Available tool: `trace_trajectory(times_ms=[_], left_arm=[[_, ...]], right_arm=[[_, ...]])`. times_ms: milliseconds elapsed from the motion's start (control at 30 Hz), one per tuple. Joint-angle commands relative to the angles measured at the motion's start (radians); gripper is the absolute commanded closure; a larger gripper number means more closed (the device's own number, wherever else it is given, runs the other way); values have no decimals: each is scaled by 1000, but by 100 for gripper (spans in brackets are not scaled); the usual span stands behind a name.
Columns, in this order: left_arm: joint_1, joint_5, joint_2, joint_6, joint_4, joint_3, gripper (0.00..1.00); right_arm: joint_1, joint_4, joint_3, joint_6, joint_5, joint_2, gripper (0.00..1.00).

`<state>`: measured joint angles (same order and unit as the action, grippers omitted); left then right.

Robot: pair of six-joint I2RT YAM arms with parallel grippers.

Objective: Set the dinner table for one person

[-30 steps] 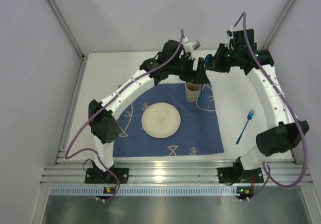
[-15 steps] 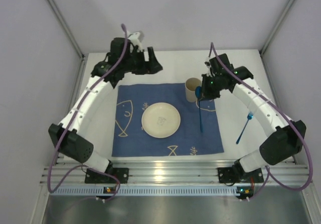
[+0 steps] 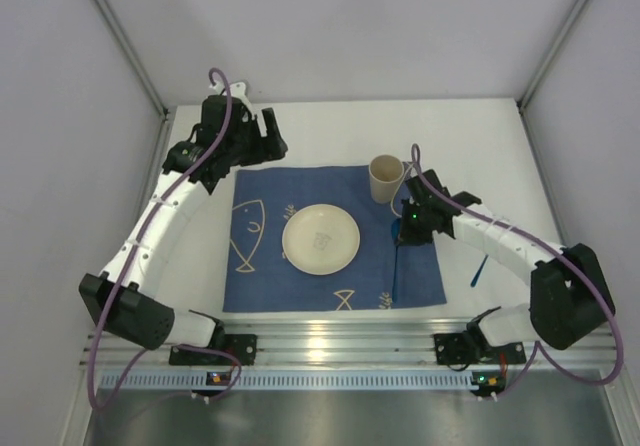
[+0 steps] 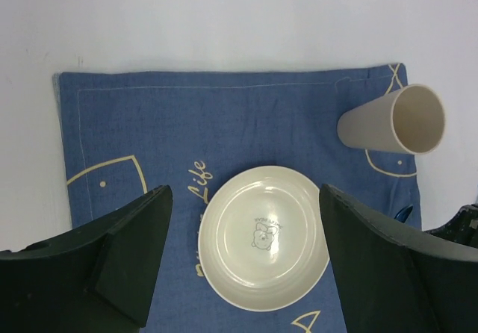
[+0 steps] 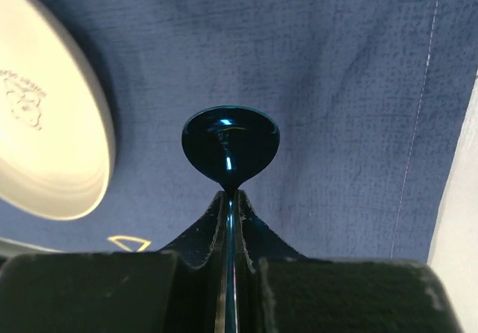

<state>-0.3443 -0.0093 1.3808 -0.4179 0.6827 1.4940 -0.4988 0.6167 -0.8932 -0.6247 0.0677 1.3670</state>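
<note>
On the white dinner table [image 3: 480, 136] lies a dark blue cloth [image 3: 270, 266] with a cream plate [image 3: 320, 238] at its middle and a cream cup [image 3: 385, 178] upright at its back right corner. My right gripper [image 3: 405, 228] hangs low over the cloth, right of the plate, shut on a blue spoon [image 3: 395, 276] whose handle points toward the near edge. In the right wrist view the spoon's bowl [image 5: 230, 146] sticks out past the shut gripper [image 5: 230, 196] just above the cloth [image 5: 336, 86]. My left gripper [image 3: 265, 136] hovers open and empty at the back left, looking down on the plate [image 4: 263, 236] and cup [image 4: 392, 120].
A blue fork [image 3: 477, 273] lies on the bare table right of the cloth, partly under my right arm. A ribbed aluminium rail [image 3: 330, 341] runs along the near edge. Grey walls close in the back and both sides.
My left arm has swung from the cup to the back left corner. My right gripper has come down and forward with the spoon to the cloth right of the plate.
</note>
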Motion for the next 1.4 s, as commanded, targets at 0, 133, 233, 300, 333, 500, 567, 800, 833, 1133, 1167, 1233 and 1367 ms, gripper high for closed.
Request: trace_trajectory(times_ms=[0, 133, 233, 300, 333, 500, 567, 800, 833, 1133, 1167, 1233, 1367], left_arm=[[-10, -26, 1, -22, 11, -12, 15], [-24, -20, 17, -27, 11, -3, 15], [-24, -17, 27, -33, 11, 3, 15], [-24, -15, 29, -36, 11, 9, 16], [-24, -18, 30, -36, 11, 11, 16], [-22, -34, 20, -42, 9, 14, 16], [-24, -37, 17, -45, 11, 12, 16], [-24, -47, 4, -56, 3, -4, 16], [-24, -49, 1, -58, -2, -6, 16], [-24, -46, -19, -67, -26, -46, 16], [-24, -44, -22, -67, -28, -47, 16], [-22, -40, -25, -67, -46, -64, 16], [-25, -2, -49, -91, -89, -124, 16]], right_arm=[[-24, -253, 52, -64, -63, -31, 100], [-37, -302, 40, -38, -98, 15, 100], [-53, -314, 14, -9, -104, 56, 100], [-67, -316, -10, 19, -106, 75, 100], [-72, -308, -18, 26, -108, 96, 100], [-90, -270, -70, 81, -137, 162, 100], [-95, -258, -81, 94, -147, 179, 100], [-109, -192, -150, 132, -204, 222, 74], [-109, -189, -150, 134, -207, 213, 67], [-122, -56, -210, 132, -218, 97, 51], [-124, -31, -222, 129, -238, 31, 51], [-107, 58, -237, 102, -282, -73, 46], [58, 161, -215, 89, -275, -205, 36]])
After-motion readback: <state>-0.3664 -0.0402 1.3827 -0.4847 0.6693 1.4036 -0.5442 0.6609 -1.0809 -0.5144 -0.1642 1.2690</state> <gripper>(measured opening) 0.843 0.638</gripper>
